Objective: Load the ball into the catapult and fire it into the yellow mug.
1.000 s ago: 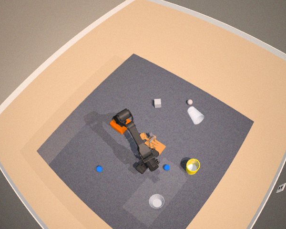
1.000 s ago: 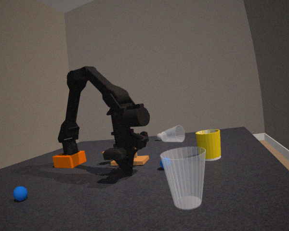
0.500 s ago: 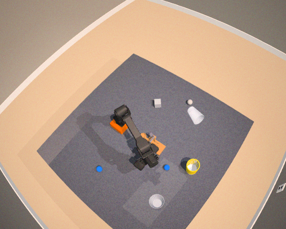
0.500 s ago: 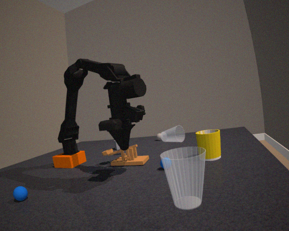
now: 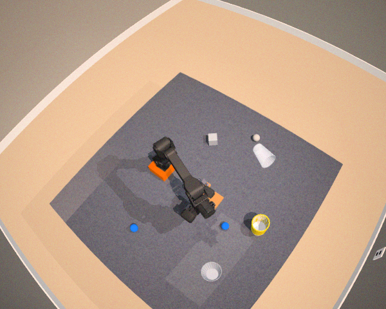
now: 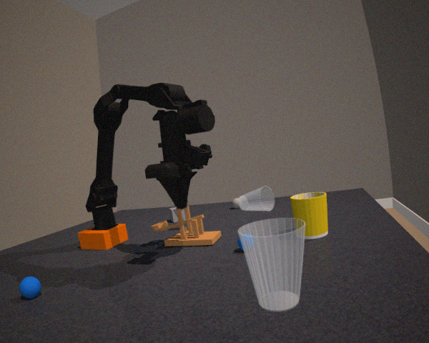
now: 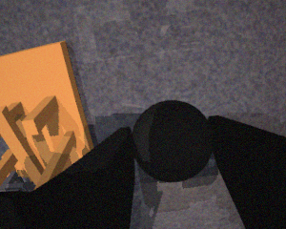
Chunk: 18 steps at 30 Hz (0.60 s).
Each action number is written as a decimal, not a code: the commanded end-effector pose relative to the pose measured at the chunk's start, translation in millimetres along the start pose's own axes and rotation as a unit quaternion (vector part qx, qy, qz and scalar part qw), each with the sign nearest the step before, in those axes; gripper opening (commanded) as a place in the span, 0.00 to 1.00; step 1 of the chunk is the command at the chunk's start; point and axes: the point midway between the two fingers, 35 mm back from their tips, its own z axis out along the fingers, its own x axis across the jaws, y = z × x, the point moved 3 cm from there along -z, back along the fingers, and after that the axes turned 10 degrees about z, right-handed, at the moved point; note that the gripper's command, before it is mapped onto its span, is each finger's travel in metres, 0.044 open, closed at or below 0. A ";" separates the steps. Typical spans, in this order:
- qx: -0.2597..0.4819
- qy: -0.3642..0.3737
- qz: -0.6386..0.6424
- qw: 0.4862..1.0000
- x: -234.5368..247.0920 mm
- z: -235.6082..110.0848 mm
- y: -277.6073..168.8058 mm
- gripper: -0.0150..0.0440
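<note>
The black ball [image 7: 173, 140] is between the fingertips in the wrist view. My gripper [image 6: 181, 206] [image 7: 170, 132] is shut on it and points down, above the table. In the exterior view the fingertips overlap the top of the catapult's posts, and the ball cannot be made out. The orange wooden catapult [image 5: 216, 198] [image 6: 207, 238] [image 7: 33, 73] stands on the table, to the left of the fingers in the wrist view. Its arm slopes, with the cup end toward the robot's base. The yellow mug [image 5: 258, 230] [image 6: 309, 216] stands upright, beyond the catapult from the robot's base.
A blue ball [image 5: 224, 226] [image 6: 239, 244] lies between catapult and mug; another blue ball [image 5: 133, 227] [image 6: 30, 287] lies farther off. A clear cup [image 5: 211, 271] [image 6: 277, 261] stands upright; another clear cup [image 5: 264, 156] [image 6: 257, 200] lies tipped near a beige ball [image 5: 256, 137]. A white cube [image 5: 212, 138] is behind.
</note>
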 end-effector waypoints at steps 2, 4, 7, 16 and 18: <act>0.028 0.003 -0.001 1.000 22.3 7.1 -20.8 0.25; 0.038 0.003 -0.002 0.999 30.2 10.0 -28.9 0.25; 0.054 0.002 -0.003 0.999 41.4 14.3 -41.6 0.25; 0.099 -0.007 -0.006 0.995 68.6 27.0 -83.1 0.25; 0.109 -0.010 -0.007 0.994 73.4 29.7 -92.9 0.25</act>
